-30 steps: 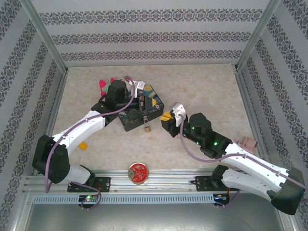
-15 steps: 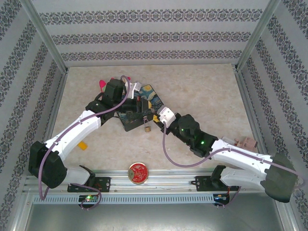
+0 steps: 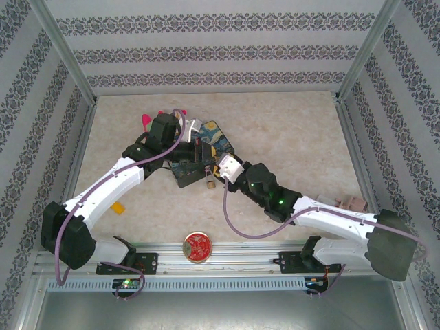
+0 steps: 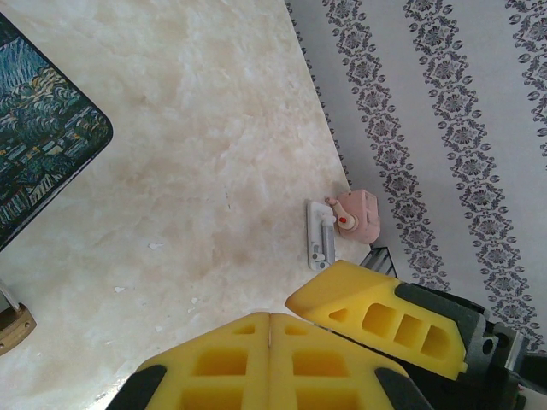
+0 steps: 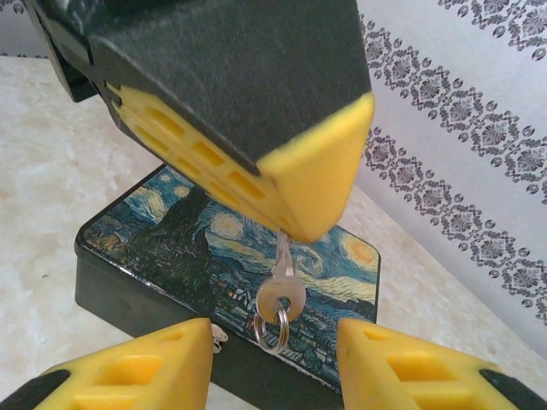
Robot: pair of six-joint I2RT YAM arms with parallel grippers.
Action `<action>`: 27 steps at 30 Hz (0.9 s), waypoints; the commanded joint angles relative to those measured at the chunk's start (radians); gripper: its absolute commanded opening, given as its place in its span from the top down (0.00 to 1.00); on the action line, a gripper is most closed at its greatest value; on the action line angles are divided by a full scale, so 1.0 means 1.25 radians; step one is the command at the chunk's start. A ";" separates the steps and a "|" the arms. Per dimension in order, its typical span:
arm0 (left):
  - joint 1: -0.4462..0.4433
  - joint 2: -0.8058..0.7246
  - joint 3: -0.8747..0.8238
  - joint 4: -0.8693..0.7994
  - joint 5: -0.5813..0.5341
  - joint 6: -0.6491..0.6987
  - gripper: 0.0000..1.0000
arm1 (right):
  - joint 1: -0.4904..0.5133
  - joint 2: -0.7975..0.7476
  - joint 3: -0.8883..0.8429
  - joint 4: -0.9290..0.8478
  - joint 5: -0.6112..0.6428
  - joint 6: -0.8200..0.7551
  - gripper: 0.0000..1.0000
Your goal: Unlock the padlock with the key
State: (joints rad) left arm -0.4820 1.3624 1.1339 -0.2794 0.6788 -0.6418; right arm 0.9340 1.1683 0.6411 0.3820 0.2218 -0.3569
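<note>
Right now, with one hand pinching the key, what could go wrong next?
The left hand pinches only the end of the key, so it may slip and fall. The right hand is open either side of it; closing off-centre could knock it loose. The padlock lies unheld at the edge of the box, so it may slide when pushed.

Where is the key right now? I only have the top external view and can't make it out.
Observer: Right wrist view: the key hangs ring-end down from the left claw tip, in front of the painted tin.
Operator: Is the right claw ready?
Observer: The right claw is open, a finger either side below the key, not touching it.
Operator: Left claw shut?
Observer: Yes; left wrist view shows its pads pressed together.
</note>
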 commanded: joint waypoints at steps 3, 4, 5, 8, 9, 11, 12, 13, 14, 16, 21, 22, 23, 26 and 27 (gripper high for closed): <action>0.008 -0.020 0.019 -0.013 0.005 -0.014 1.00 | 0.007 0.017 0.034 0.045 0.026 -0.022 0.58; 0.008 -0.020 0.019 -0.013 0.006 -0.014 1.00 | 0.007 0.021 0.036 0.047 0.027 -0.024 0.59; 0.009 -0.020 0.019 -0.013 0.006 -0.014 1.00 | 0.007 0.025 0.039 0.049 0.026 -0.024 0.60; 0.009 -0.022 0.019 -0.013 0.007 -0.014 1.00 | 0.007 0.041 0.047 0.054 0.026 -0.026 0.62; 0.009 -0.022 0.019 -0.012 0.008 -0.014 1.00 | 0.007 0.046 0.050 0.054 0.025 -0.026 0.63; 0.009 -0.023 0.018 -0.011 0.009 -0.015 1.00 | 0.007 0.055 0.054 0.054 0.022 -0.026 0.64; 0.008 -0.024 0.018 -0.011 0.009 -0.015 1.00 | 0.007 0.058 0.055 0.055 0.024 -0.025 0.66; 0.009 -0.025 0.018 -0.011 0.009 -0.014 1.00 | 0.007 0.060 0.057 0.055 0.025 -0.025 0.68; 0.008 -0.026 0.017 -0.011 0.008 -0.014 1.00 | 0.007 0.062 0.057 0.055 0.027 -0.025 0.70; 0.009 -0.026 0.017 -0.012 0.007 -0.014 1.00 | 0.007 0.062 0.055 0.056 0.029 -0.024 0.77; 0.009 -0.030 0.018 -0.008 0.005 -0.018 1.00 | 0.007 0.055 0.048 0.055 0.043 -0.019 0.91; 0.008 -0.030 0.019 -0.007 0.004 -0.018 1.00 | 0.007 0.053 0.047 0.055 0.044 -0.018 0.93; 0.008 -0.030 0.019 -0.005 0.007 -0.020 1.00 | 0.007 0.051 0.046 0.054 0.045 -0.016 0.96; 0.009 -0.031 0.017 0.005 0.007 -0.026 0.98 | 0.007 0.046 0.044 0.049 0.045 -0.008 1.00; 0.009 -0.031 0.016 0.010 0.007 -0.029 0.94 | 0.007 0.044 0.043 0.047 0.044 -0.006 1.00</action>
State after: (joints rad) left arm -0.4820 1.3544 1.1339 -0.2810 0.6724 -0.6632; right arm 0.9386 1.2404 0.6800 0.4206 0.2535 -0.3889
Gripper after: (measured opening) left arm 0.054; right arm 0.056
